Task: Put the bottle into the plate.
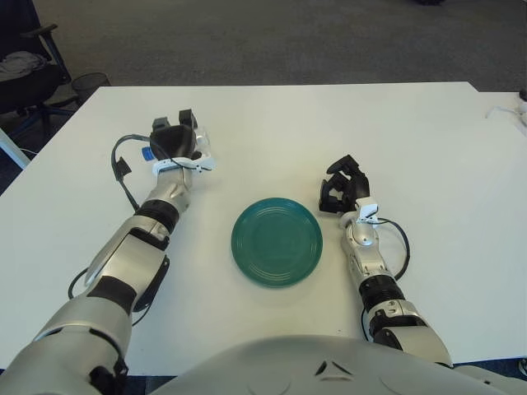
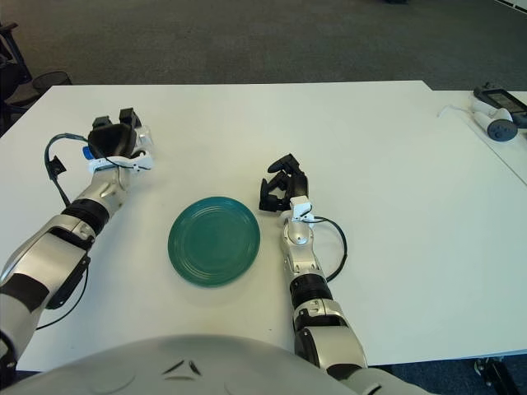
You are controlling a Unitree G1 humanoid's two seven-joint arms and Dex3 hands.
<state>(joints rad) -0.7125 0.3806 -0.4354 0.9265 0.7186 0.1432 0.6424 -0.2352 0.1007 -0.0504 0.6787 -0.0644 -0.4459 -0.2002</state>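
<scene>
A small white bottle (image 1: 202, 151) with a blue end lies crosswise in my left hand (image 1: 174, 146), whose fingers are shut on it and hide most of it. That hand is held over the white table, up and to the left of the round green plate (image 1: 277, 241). The plate lies flat near the table's middle front with nothing on it. My right hand (image 1: 342, 189) shows just right of the plate, fingers relaxed and holding nothing.
The white table (image 1: 329, 123) stretches far behind the plate. A dark chair (image 1: 25, 78) and a mesh bin (image 1: 90, 84) stand off the far left corner. Small devices (image 2: 497, 125) lie on a second table at the right.
</scene>
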